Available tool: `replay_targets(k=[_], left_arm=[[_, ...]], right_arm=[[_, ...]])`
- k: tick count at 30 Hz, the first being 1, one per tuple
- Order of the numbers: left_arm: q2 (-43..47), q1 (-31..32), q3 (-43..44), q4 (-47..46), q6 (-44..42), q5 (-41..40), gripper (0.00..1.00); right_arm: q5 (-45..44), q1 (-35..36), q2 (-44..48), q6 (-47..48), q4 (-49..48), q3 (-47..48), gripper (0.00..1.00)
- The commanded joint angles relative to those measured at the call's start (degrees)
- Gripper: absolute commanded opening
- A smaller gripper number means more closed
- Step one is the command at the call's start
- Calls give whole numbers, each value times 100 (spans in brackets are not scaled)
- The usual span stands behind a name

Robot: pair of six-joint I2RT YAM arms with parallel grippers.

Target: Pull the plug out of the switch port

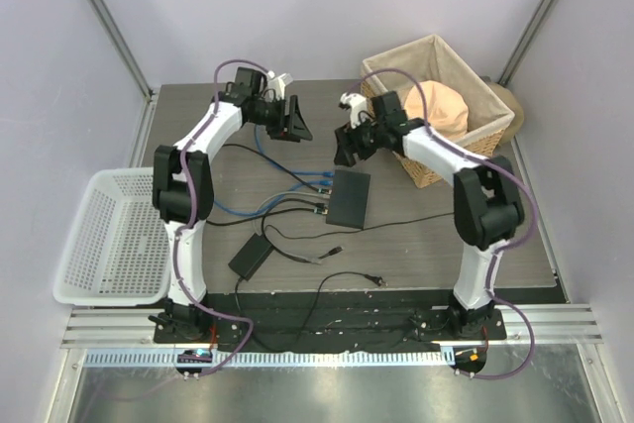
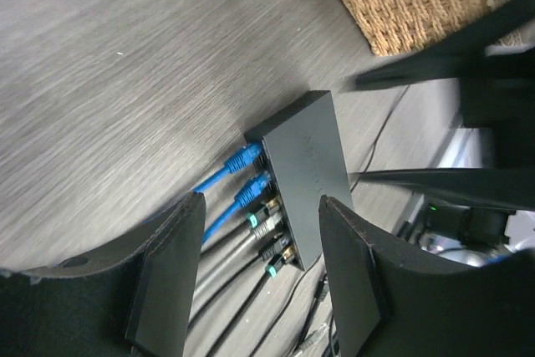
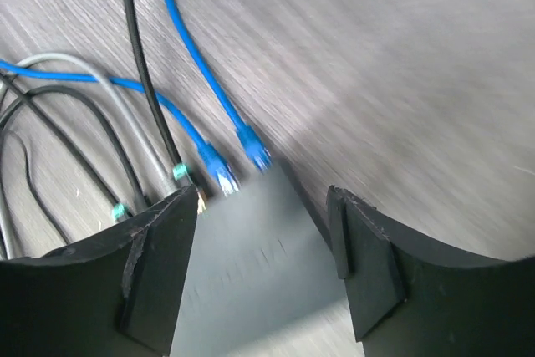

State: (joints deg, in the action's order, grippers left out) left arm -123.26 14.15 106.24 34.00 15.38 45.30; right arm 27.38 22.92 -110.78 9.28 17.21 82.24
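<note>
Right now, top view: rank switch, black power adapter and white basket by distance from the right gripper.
1. switch, just base-side of the right gripper.
2. black power adapter, left of the switch, nearer the bases.
3. white basket, far left.

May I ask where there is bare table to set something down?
Free: right of the switch toward the right arm, save one thin cord; the far strip between left gripper and right gripper. Crowded: cables and adapter left of the switch.

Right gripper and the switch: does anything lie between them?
No, the stretch is bare. The right wrist view shows the switch directly past the open right gripper; blue plugs sit at its far edge.
</note>
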Motion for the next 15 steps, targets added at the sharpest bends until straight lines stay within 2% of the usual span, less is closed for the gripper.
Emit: replay_targets(k=[1,2,4,5,8,15], left_arm=[[-705,17,370,-191,185,943,61],[-838,52,467,-174,194,981,61],[-1145,122,705,-174,176,1007,61],[-1217,140,758,-183,159,1016,61],[-1419,184,837,-270,185,1147,61],[-1701,193,864,-543,334,1227,57]], right_arm=[[-57,-86,1145,785,458,-435,69],[-144,-77,1207,847,511,-654,60],[-224,-86,1269,848,704,-770,50],[-241,-77,1304,839,765,-866,39],[-198,-68,1357,786,854,-1034,27],[-338,55,981,812,942,-1122,17]])
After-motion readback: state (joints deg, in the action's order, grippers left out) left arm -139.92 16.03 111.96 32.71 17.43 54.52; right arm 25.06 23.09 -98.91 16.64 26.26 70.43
